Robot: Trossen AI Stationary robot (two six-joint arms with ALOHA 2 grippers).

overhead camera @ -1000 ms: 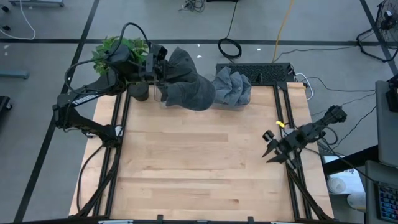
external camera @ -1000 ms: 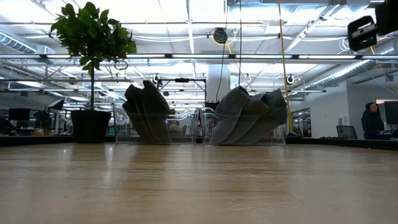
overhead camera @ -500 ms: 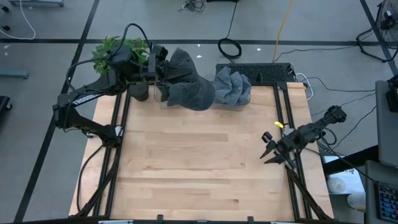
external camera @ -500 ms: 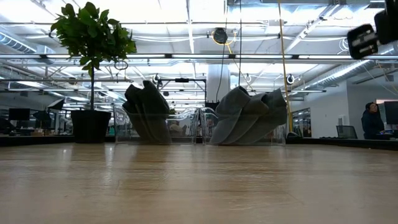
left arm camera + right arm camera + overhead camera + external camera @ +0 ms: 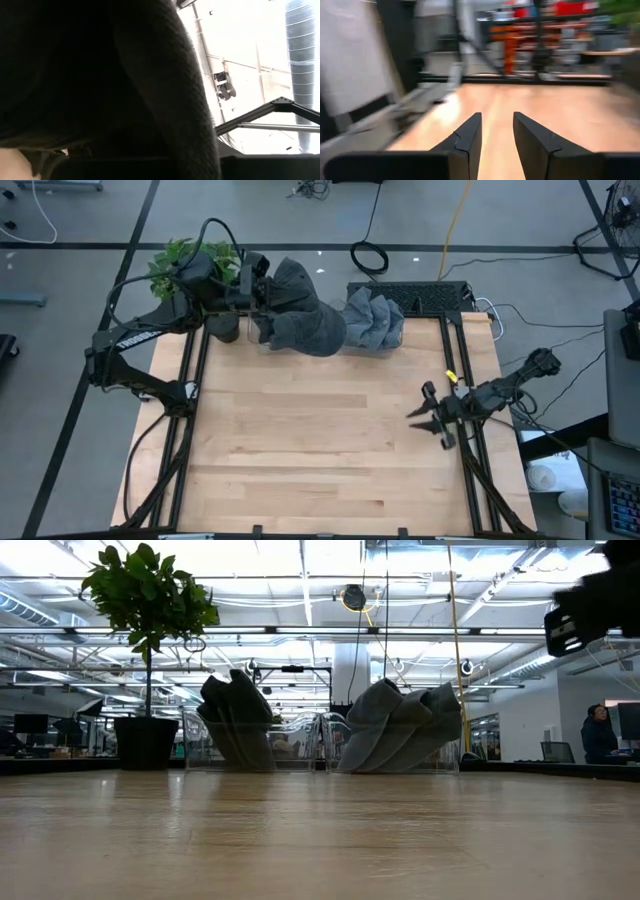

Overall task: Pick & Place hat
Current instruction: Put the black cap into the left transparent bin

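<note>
The left end effector is at the far left corner of the surface, beside the potted plant. Its fingers are closed on the dark hat, which is held high above the clear containers at the back edge. In the left wrist view the dark knit fabric fills about two thirds of the picture, so the cloth sits very close to the camera and deep in the grip.

A second bundle of lighter grey hats stands far below the dark one, in a container on the table.

The step in hand seems to be holding the hat still, high above the containers. The hat's lower edge is already clear of the container wall, so the left arm need not rise further to travel over the open wood.

The right end effector hangs above the right side of the surface, well apart from the hats. Its fingers are partly open and hold nothing. It is moving downward.
</note>
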